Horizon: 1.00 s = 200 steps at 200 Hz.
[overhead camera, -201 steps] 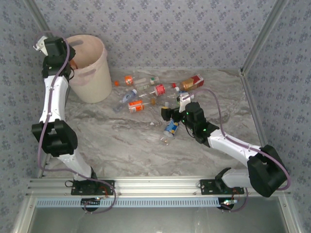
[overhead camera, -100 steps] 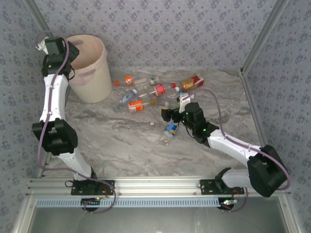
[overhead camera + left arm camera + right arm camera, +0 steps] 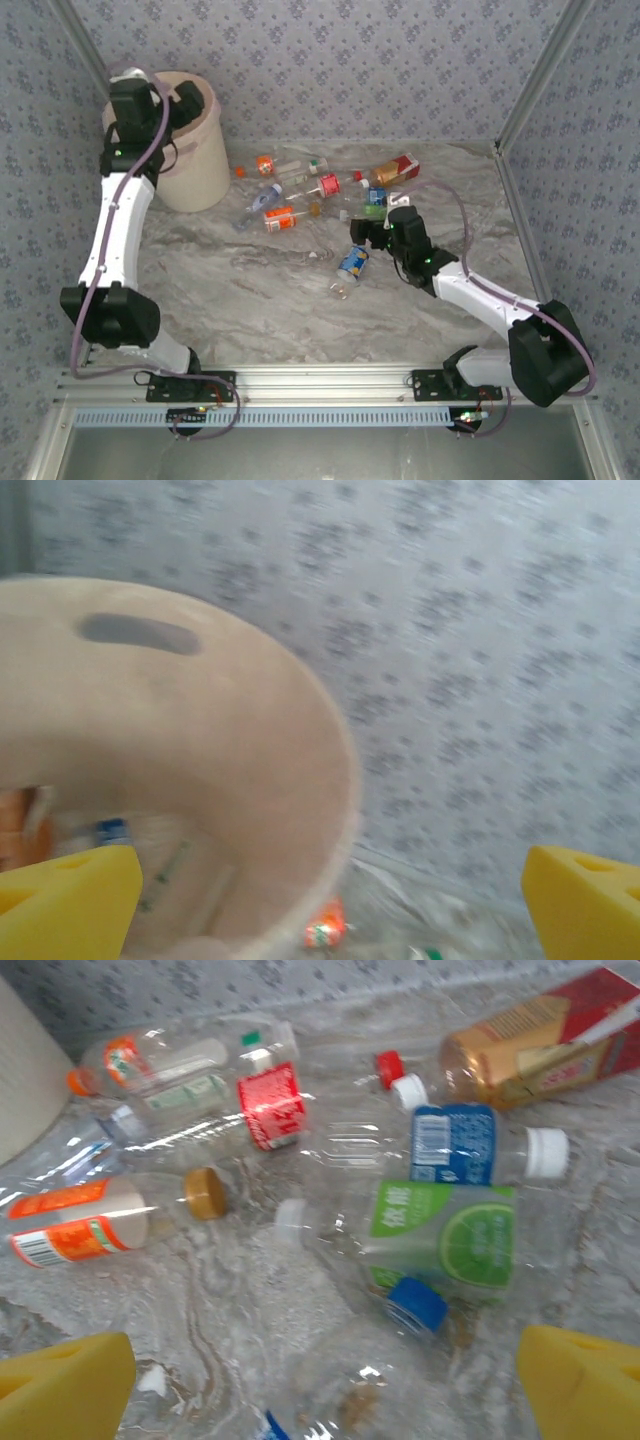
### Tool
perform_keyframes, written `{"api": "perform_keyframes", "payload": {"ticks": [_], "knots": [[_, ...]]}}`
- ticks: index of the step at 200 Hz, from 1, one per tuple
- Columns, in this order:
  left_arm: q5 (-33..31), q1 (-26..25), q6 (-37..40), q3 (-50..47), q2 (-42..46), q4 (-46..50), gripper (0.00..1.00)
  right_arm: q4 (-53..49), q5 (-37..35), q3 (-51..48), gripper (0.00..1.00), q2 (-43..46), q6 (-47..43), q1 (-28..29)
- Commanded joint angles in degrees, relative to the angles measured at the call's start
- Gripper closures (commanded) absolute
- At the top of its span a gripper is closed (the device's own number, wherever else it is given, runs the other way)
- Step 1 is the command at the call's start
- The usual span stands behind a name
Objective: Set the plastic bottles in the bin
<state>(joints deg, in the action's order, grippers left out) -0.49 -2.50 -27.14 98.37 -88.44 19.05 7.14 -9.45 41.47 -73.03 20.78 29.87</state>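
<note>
The cream bin (image 3: 195,160) stands at the back left. My left gripper (image 3: 188,100) hovers over its mouth, open and empty. In the left wrist view the left gripper (image 3: 320,910) straddles the bin's rim (image 3: 335,780), and bottles (image 3: 110,832) lie blurred inside. Several plastic bottles (image 3: 328,185) are scattered mid-table. My right gripper (image 3: 365,232) hangs open just above them, holding nothing. The right wrist view shows the right gripper (image 3: 320,1390) over a clear blue-capped bottle (image 3: 415,1305), with a green-label bottle (image 3: 445,1235) and a blue-label bottle (image 3: 455,1145) beyond.
A copper bottle with a red label (image 3: 397,170) lies at the back right of the pile. An orange-label bottle (image 3: 280,218) and a blue-label bottle (image 3: 350,263) lie nearer. Patterned walls and metal frame posts close in the marble table (image 3: 250,300).
The left arm has swung right across the bin's mouth and its jaws have widened. The right gripper has shifted slightly right, off the blue-label bottle.
</note>
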Motion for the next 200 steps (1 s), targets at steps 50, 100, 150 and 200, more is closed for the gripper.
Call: {"api": "perform_keyframes", "payload": {"ticks": [50,100,150,200], "knots": [[18.55,-1.65,-1.99,-22.69,13.01,-18.57,0.02,-19.76,7.61,13.89,0.00,-10.18,1.59,-8.56],[20.45,-3.38,-3.52,-29.65,17.33,-16.47,0.02,-22.93,7.30,22.25,0.00,-19.61,23.76,-11.60],[19.13,-3.61,-0.35,-32.99,20.34,-9.84,0.02,-34.41,6.74,36.79,0.00,-31.64,45.79,-11.76],[20.07,-4.04,0.68,-37.74,23.85,-7.94,0.02,-33.06,7.07,38.23,0.03,-35.11,55.46,-12.09]]}}
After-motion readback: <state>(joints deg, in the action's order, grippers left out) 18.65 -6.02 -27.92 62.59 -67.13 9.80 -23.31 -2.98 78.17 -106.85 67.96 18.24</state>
